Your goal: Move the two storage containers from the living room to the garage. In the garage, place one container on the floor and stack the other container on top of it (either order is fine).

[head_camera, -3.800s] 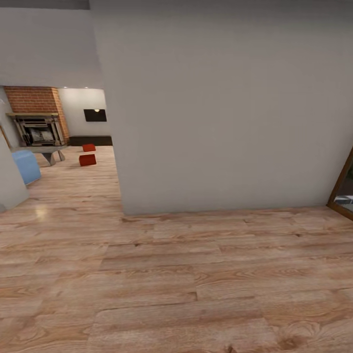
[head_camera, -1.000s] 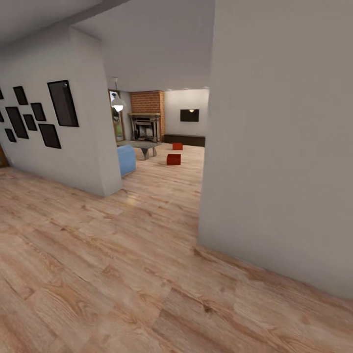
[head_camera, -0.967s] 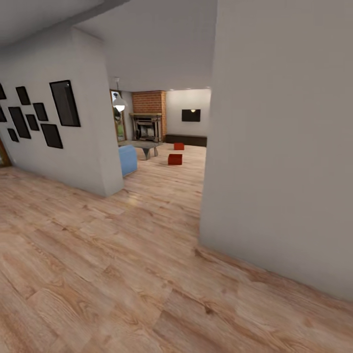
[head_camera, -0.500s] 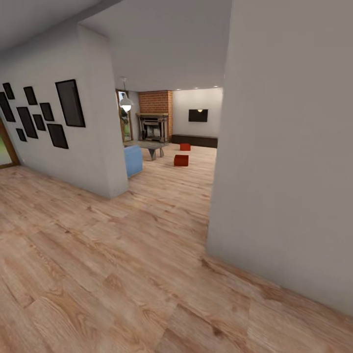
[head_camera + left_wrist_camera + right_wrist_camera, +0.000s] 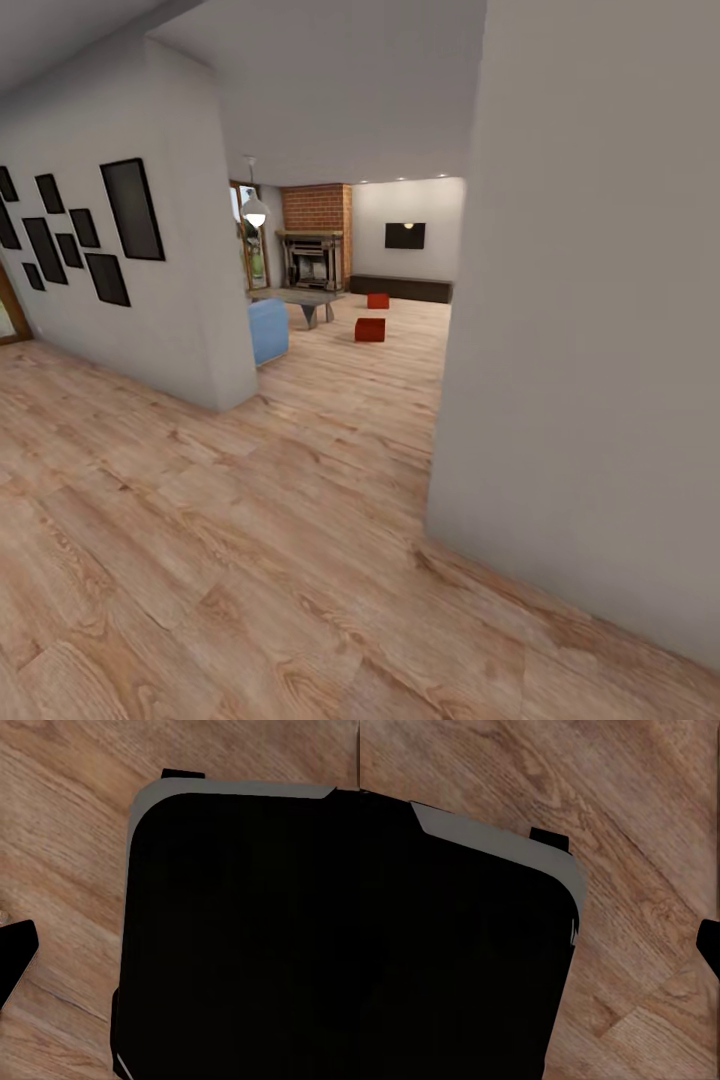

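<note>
Orange-red storage containers [image 5: 370,329] far in head view, wrist views wood floor [image 5: 60,832]

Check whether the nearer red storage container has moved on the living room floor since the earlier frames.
No. The nearer storage container sits the same way relative to the farther container and the brick fireplace; the camera moved, not the bin.

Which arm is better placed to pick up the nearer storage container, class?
Neither yet, by these pictures. The nearer storage container and the farther one sit across the wood floor, roughly ahead. Both wrist views look down at floor beside the robot's dark base.
</note>
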Controlling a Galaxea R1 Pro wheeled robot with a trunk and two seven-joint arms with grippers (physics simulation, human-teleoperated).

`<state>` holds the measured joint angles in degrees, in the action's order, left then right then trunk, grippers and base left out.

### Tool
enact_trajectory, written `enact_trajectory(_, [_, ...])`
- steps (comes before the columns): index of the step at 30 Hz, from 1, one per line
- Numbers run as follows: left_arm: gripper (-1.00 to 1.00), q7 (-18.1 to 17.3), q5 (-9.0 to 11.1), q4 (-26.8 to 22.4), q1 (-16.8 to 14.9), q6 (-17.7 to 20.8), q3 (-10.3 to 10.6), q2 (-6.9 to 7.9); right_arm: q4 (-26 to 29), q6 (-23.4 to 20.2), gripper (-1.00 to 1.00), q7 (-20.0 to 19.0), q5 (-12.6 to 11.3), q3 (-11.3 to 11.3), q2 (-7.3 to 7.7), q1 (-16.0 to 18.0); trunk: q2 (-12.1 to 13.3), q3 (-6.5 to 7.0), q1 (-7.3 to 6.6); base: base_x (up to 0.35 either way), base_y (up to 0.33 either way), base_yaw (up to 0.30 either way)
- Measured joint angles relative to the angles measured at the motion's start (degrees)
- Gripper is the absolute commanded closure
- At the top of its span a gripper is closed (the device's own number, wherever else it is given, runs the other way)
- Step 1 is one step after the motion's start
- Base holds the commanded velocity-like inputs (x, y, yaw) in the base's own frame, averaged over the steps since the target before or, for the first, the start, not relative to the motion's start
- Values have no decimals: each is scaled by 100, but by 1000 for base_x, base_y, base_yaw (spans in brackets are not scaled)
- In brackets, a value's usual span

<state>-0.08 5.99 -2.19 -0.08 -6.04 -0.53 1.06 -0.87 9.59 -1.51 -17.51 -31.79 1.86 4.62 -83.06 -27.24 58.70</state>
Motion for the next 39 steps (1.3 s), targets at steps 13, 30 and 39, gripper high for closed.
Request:
enact_trajectory(13, [-100,0,0,0,0,0,0,0,0,0,-100,-8,7,-23,8,0,0,0,0,321,0,0])
enact_trajectory(30, [-100,0,0,0,0,-1,0,0,0,8,-100,-8,0,-9,-1,0,0,0,0,321,0,148])
enact_trajectory(39, [-100,0,1,0,0,0,0,0,0,9,-100,-8,0,-9,7,0,0,0,0,321,0,24])
